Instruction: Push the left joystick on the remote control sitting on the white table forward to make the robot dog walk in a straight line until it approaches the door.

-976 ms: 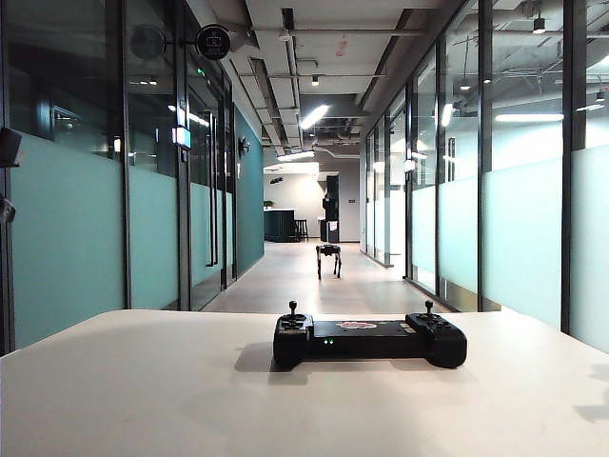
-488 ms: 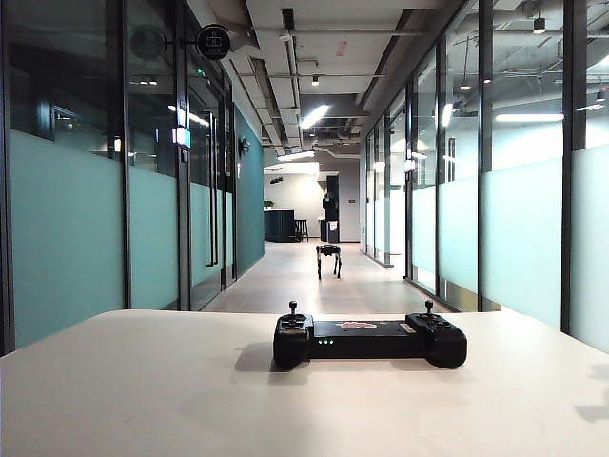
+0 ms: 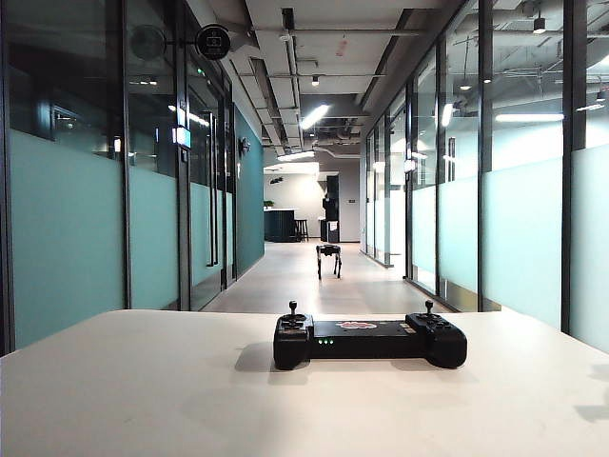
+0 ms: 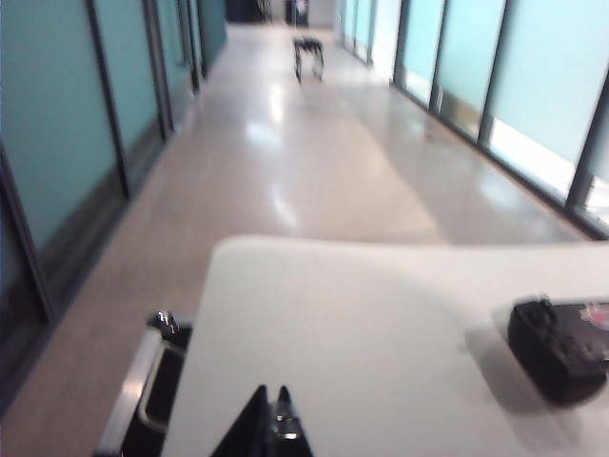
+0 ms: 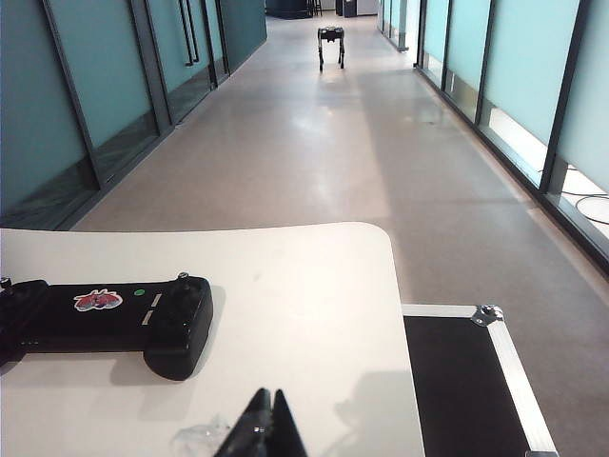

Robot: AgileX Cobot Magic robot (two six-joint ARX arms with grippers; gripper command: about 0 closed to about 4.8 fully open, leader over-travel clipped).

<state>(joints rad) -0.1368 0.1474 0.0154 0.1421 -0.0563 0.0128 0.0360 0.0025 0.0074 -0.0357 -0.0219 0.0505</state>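
Observation:
The black remote control (image 3: 369, 341) lies on the white table (image 3: 143, 390), its left joystick (image 3: 293, 309) standing upright with nothing touching it. The robot dog (image 3: 328, 257) stands far down the corridor. No arm shows in the exterior view. My left gripper (image 4: 271, 395) is shut and empty over the table, well short of the remote control (image 4: 557, 347) and off its left end. My right gripper (image 5: 267, 395) is shut and empty, just short of the remote control (image 5: 114, 319) near its right end. Both wrist views show the robot dog (image 4: 307, 55) (image 5: 330, 43).
Glass walls line both sides of the corridor. A black case with metal edging (image 4: 152, 381) (image 5: 466, 381) sits below the table at each side. A small clear crumpled scrap (image 5: 200, 438) lies on the table by my right gripper.

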